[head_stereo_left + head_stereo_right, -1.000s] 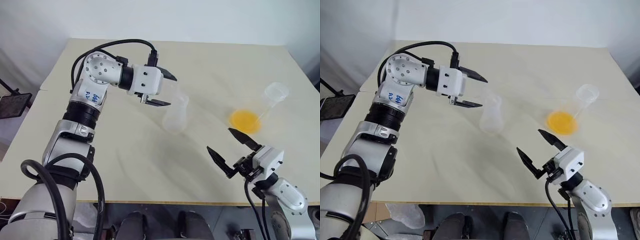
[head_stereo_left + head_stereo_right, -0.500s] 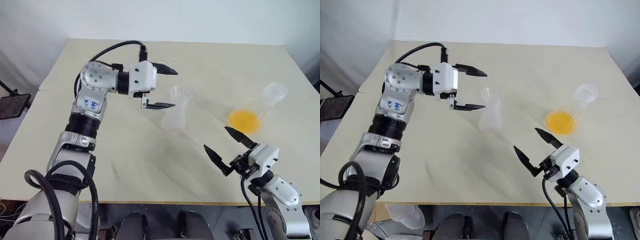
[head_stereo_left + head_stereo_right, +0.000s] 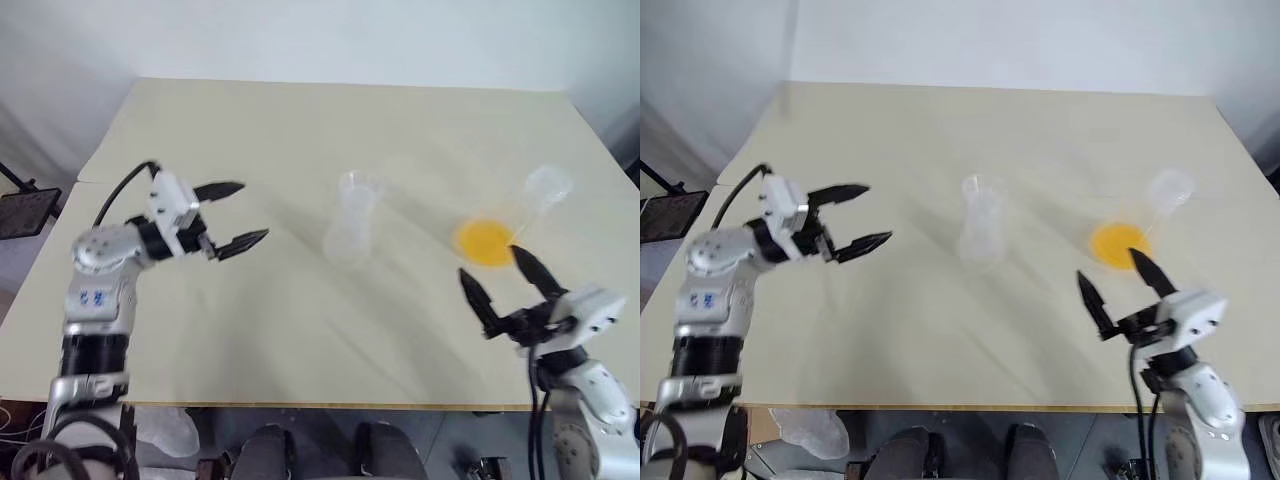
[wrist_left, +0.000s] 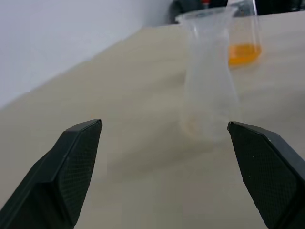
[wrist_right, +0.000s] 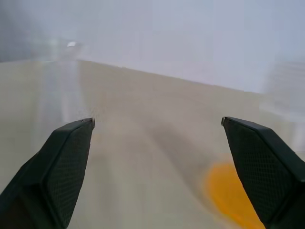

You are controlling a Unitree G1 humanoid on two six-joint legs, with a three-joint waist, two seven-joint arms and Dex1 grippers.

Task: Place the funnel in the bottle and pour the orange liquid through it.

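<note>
Bottle: clear bottle [image 3: 354, 222] stands in the middle of the frame on the table [image 3: 300, 130]. I think it is light, stiff and slippery, so I would hold its thin neck

Funnel: I cannot tell where it is

Orange liquid: orange liquid [image 3: 487, 241] sits low in a clear flask [image 3: 530, 205] at the right. I think it can spill, so I would grab the neck

Left gripper: left gripper [image 3: 231, 216] is wide, holds nothing, at the left, well apart from the bottle

Right gripper: right gripper [image 3: 500, 285] is wide, empty, near the flask at the lower right
</note>
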